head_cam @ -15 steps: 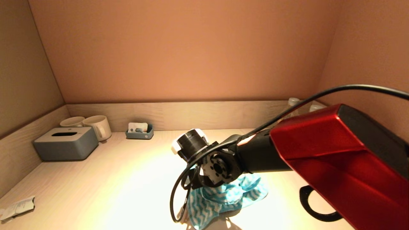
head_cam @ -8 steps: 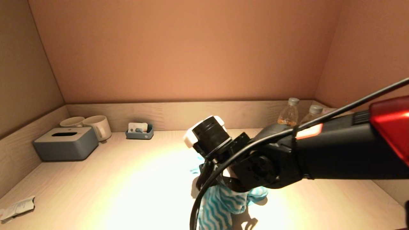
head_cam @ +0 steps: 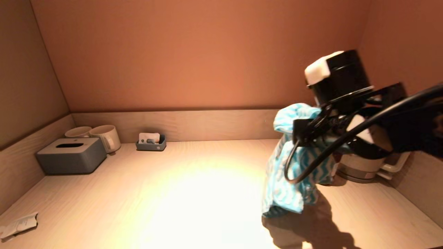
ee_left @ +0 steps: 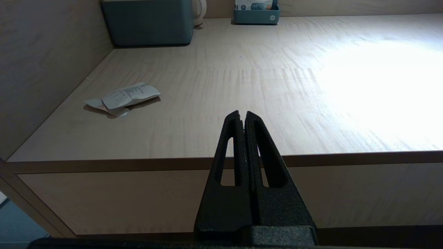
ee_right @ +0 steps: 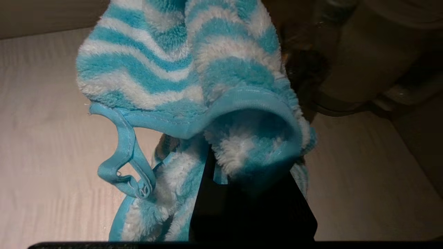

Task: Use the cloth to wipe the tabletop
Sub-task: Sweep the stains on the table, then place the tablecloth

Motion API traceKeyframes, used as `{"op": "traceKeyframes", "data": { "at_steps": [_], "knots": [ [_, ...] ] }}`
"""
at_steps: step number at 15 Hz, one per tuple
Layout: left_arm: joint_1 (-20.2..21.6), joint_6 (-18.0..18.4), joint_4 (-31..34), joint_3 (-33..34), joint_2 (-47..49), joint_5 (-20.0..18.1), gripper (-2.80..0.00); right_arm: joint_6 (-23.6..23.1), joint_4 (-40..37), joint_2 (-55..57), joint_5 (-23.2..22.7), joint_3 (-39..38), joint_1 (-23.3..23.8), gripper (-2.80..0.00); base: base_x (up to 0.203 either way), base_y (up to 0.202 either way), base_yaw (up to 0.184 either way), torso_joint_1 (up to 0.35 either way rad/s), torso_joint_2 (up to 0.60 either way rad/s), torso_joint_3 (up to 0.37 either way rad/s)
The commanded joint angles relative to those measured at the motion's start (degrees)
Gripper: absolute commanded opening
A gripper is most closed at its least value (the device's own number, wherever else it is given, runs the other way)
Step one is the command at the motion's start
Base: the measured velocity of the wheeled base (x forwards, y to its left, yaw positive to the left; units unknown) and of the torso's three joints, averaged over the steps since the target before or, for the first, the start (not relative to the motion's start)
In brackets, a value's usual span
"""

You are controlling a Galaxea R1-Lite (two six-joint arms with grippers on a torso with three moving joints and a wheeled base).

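The cloth (head_cam: 289, 173) is fluffy, with blue and white wavy stripes. It hangs from my right gripper (head_cam: 311, 133), lifted above the right side of the wooden tabletop (head_cam: 173, 186), its lower end near the surface. In the right wrist view the cloth (ee_right: 187, 76) drapes over my shut right gripper (ee_right: 242, 162) and hides the fingertips. My left gripper (ee_left: 242, 116) is shut and empty, parked at the table's front edge, out of the head view.
At the back left stand a grey tissue box (head_cam: 71, 155), two cream mugs (head_cam: 104, 136) and a small grey tray (head_cam: 151, 141). A crumpled paper (head_cam: 19, 224) lies front left. A kettle on its base (head_cam: 363, 166) stands right, behind the cloth. Walls close three sides.
My right arm has swung right and upward, lifting the cloth off the table from the front centre to the right side. The left gripper shows no earlier frame.
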State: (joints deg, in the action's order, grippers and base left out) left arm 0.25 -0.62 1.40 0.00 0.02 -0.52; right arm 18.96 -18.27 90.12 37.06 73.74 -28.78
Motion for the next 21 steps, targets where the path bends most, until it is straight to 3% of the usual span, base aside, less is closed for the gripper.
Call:
{"op": "traceKeyframes", "data": {
  "at_steps": [1,7,9,16,21],
  "knots": [
    [0.01,0.01,0.00,0.00,-0.02,-0.01,-2.80,-1.65,0.09,-6.29,0.82,-0.90,4.79,-2.80,0.000,0.000,0.000,0.000,0.00,0.000],
    [0.01,0.01,0.00,0.00,-0.02,-0.01,-2.80,-2.78,0.24,-12.90,0.11,-3.63,18.67,-2.80,0.000,0.000,0.000,0.000,0.00,0.000],
    [0.01,0.01,0.00,0.00,-0.02,0.08,-2.80,-2.79,0.97,-13.13,-0.06,-5.01,20.17,-2.80,0.000,0.000,0.000,0.000,0.00,0.000],
    [0.01,0.01,0.00,0.00,-0.02,0.06,-2.80,-4.88,14.14,-8.88,-0.06,-13.74,29.88,-2.80,0.000,0.000,0.000,0.000,0.00,0.000],
    [0.01,0.01,0.00,0.00,-0.02,0.08,-2.80,-4.74,21.65,-4.40,-6.95,-18.22,36.54,-2.80,0.000,0.000,0.000,0.000,0.00,0.000]
  ]
}}
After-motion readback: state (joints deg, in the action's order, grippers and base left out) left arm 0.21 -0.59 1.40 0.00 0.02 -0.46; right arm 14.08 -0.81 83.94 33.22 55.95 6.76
